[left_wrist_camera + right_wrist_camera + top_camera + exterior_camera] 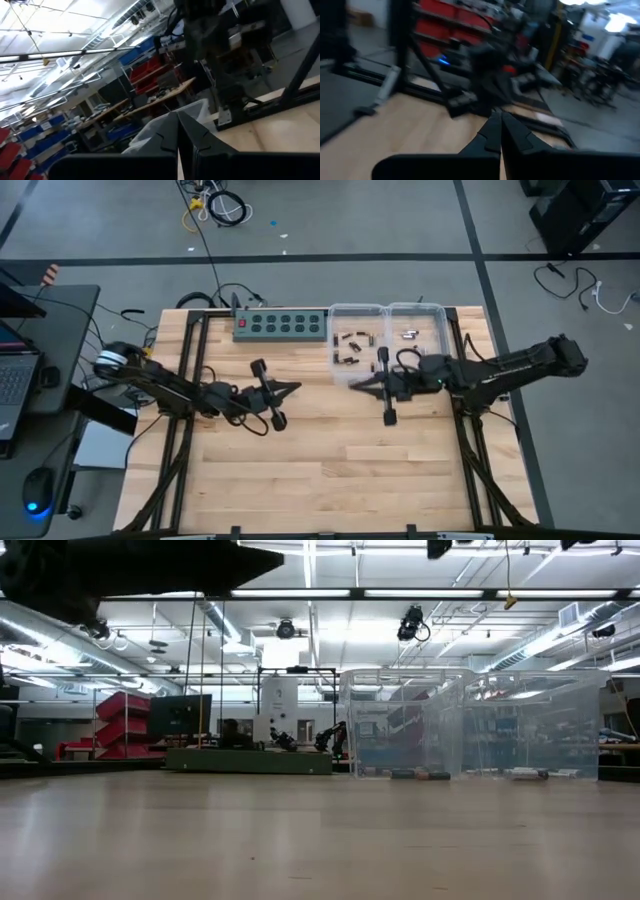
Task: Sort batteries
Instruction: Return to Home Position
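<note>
Several small dark batteries (350, 345) lie in the left clear bin (354, 313). A few silvery batteries (409, 334) lie in the right clear bin (418, 310); both bins show in the low view, where dark cells (420, 775) and light cells (525, 774) rest on the bin floors. My left gripper (296, 388) is shut and empty above the table's middle, pointing right. My right gripper (352, 385) is shut and empty just near of the left bin, pointing left. Both also show shut in the left wrist view (178, 120) and the right wrist view (500, 122).
A green power strip (283, 326) with dark sockets lies at the table's far edge, left of the bins. The two arms' fingertips face each other a short way apart over the table's middle. The near half of the wooden table (320, 480) is bare wood.
</note>
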`<state>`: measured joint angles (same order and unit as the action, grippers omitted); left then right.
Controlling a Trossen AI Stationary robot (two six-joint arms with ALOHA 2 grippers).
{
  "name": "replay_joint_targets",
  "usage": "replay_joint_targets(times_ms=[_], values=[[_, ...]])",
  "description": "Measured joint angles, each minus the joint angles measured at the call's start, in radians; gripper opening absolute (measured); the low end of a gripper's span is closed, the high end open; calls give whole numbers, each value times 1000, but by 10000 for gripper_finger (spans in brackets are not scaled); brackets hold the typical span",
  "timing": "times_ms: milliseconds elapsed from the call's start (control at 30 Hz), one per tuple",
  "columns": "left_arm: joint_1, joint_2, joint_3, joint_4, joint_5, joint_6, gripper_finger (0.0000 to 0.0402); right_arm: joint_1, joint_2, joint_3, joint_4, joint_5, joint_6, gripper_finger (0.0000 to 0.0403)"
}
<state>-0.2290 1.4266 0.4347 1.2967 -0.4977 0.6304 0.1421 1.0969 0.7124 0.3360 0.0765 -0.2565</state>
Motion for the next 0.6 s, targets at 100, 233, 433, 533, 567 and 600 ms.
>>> replay_joint_targets(times_ms=[100,233,433,533,567,600], values=[[14,-55,-68,-4,2,20,0,-54,0,0,-33,1,-1,0],[63,-110,-165,-7,2,30,0,-113,0,0,-45,-22,-22,0],[184,-167,-213,114,-2,-28,0,-182,0,0,-66,-29,-43,0],[239,-179,-213,119,33,4,0,-215,-7,0,-80,-32,-92,0],[260,-180,-213,119,54,20,0,-231,-11,0,-82,-32,-106,0],[284,-180,-213,118,76,27,0,-248,-16,0,-84,-32,-112,0]])
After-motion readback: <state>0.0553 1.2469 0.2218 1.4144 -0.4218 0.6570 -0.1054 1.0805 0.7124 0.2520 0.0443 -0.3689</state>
